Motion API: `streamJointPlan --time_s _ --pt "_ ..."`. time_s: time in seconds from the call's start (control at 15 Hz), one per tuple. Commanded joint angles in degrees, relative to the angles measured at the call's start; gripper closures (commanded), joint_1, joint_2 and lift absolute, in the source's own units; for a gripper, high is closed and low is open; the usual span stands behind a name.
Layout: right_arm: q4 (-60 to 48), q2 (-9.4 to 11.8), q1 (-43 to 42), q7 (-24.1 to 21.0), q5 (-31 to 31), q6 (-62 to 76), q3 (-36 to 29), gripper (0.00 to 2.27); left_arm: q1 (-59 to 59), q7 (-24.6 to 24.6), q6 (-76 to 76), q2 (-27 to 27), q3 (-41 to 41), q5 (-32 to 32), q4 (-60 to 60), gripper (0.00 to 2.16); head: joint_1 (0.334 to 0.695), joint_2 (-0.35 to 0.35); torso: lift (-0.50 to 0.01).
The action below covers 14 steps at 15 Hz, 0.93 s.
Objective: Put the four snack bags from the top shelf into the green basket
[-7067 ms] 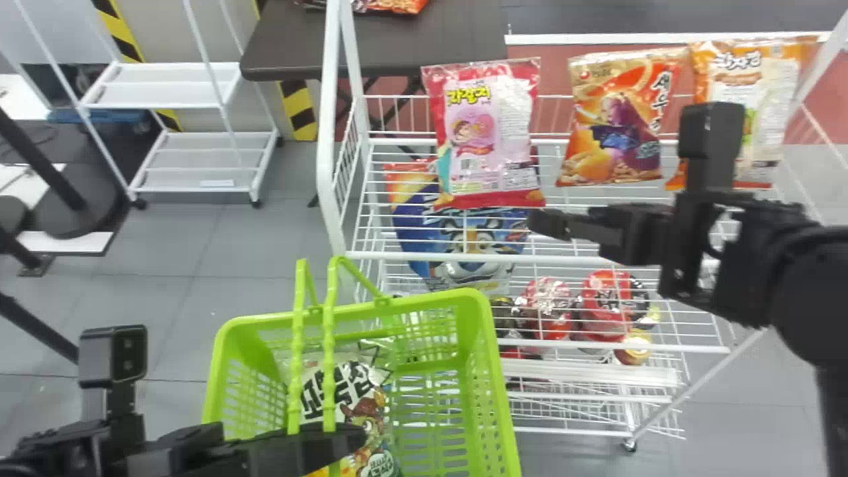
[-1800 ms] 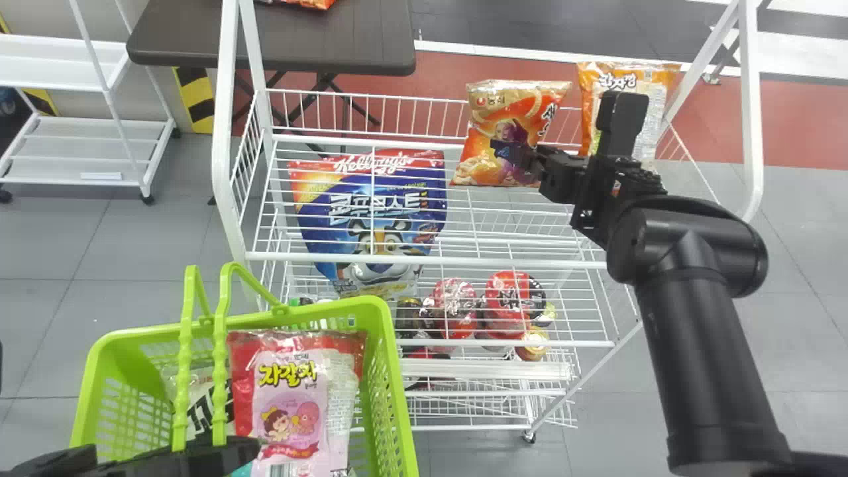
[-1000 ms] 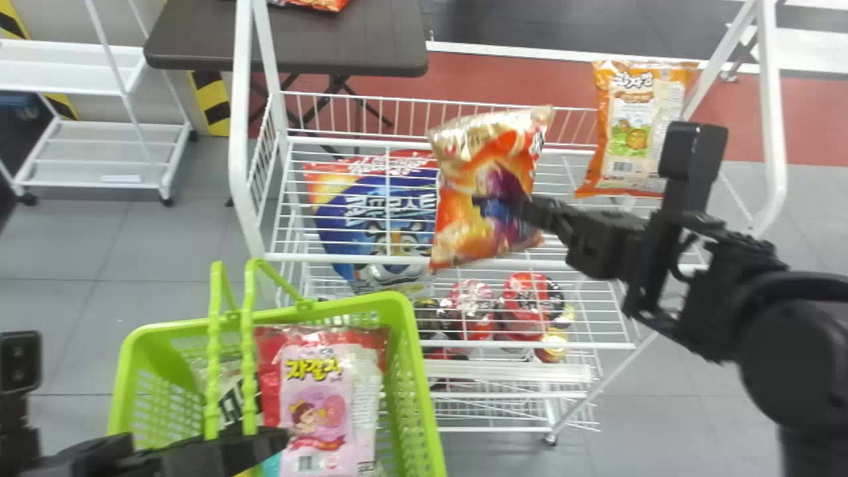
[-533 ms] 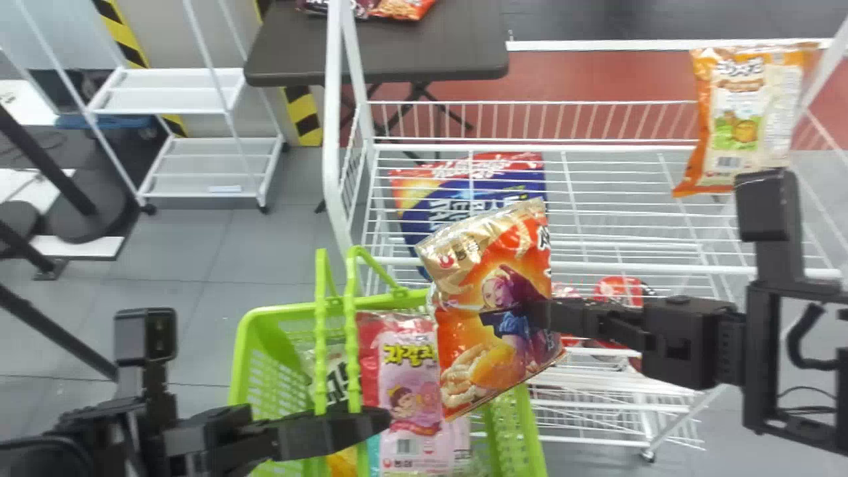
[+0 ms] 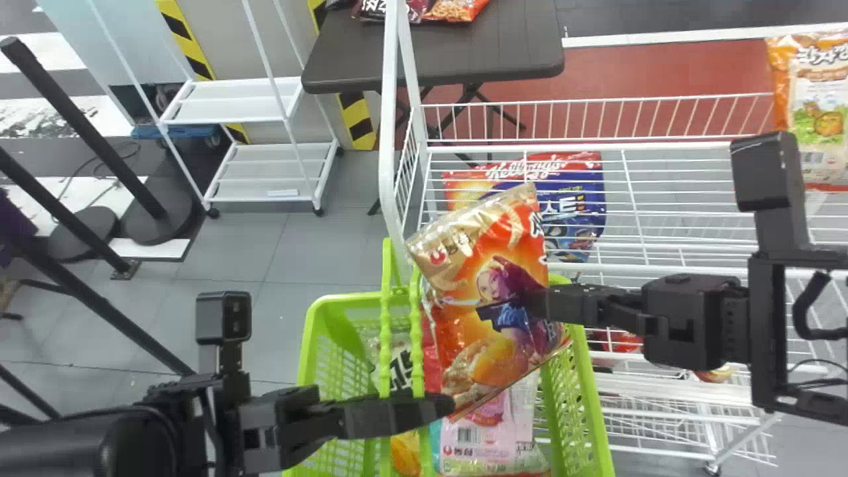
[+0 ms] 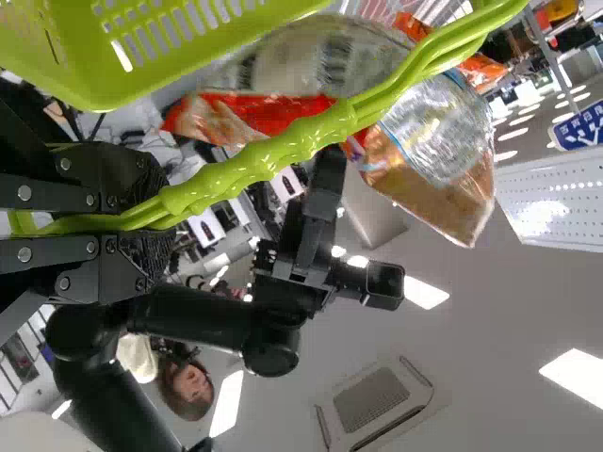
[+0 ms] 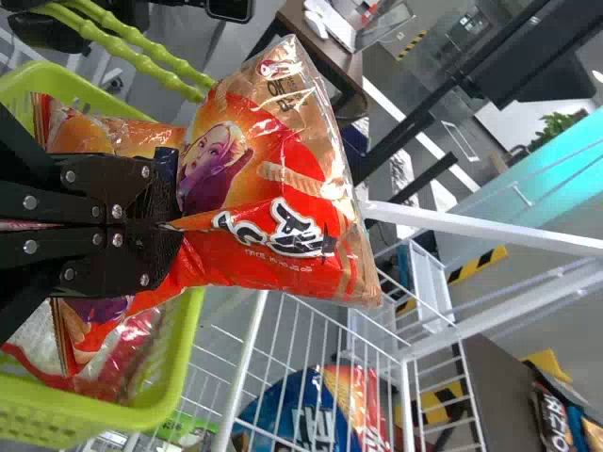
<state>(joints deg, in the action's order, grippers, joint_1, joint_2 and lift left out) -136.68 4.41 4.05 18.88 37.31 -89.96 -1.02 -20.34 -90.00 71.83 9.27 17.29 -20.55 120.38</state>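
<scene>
Pretty bright overall — ceiling lights [image 6: 576, 378] glowing solid white in the left wrist view; crinkly glare on the snack bag [image 5: 464, 265]. Floor [image 5: 258, 248] looks evenly lit.

One lime-green slatted plastic basket [image 5: 308, 344] has two glossy snack bags inside: a white black-lettered bag [image 5: 401, 371] and a pink bag [image 5: 493, 440]. One gold-and-orange bag [image 5: 464, 298] is above the basket, one orange-and-cream bag [image 5: 818, 112] well to its right, one blue-and-red pouch [image 5: 570, 212] beyond it.
</scene>
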Motion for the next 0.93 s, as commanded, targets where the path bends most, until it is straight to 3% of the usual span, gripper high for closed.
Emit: streamJointPlan --time_s 0.0,0.33,0.73,0.87 --pt "1.33 0.16 -0.01 0.02 -0.05 -0.12 1.02 2.25 2.23 -0.57 0.38 -0.3 0.73 0.08 -0.32 2.15 0.695 0.198 0.0" --pt "6.34 0.08 -0.54 -0.07 -0.84 -0.12 5.41 2.25 3.9 -0.57 4.07 -0.74 0.99 -0.98 0.03 2.15 0.695 0.229 0.0" --pt "21.81 -0.45 -6.43 -1.65 -0.92 -0.12 16.92 2.25 3.46 -0.57 6.53 -1.09 1.08 -2.38 1.43 2.15 0.695 0.318 0.0" --pt "25.77 -1.15 -7.83 -1.56 -0.22 -0.12 19.03 2.04 3.02 -0.57 6.89 -1.09 1.26 -2.74 1.87 2.15 0.695 0.35 0.0"
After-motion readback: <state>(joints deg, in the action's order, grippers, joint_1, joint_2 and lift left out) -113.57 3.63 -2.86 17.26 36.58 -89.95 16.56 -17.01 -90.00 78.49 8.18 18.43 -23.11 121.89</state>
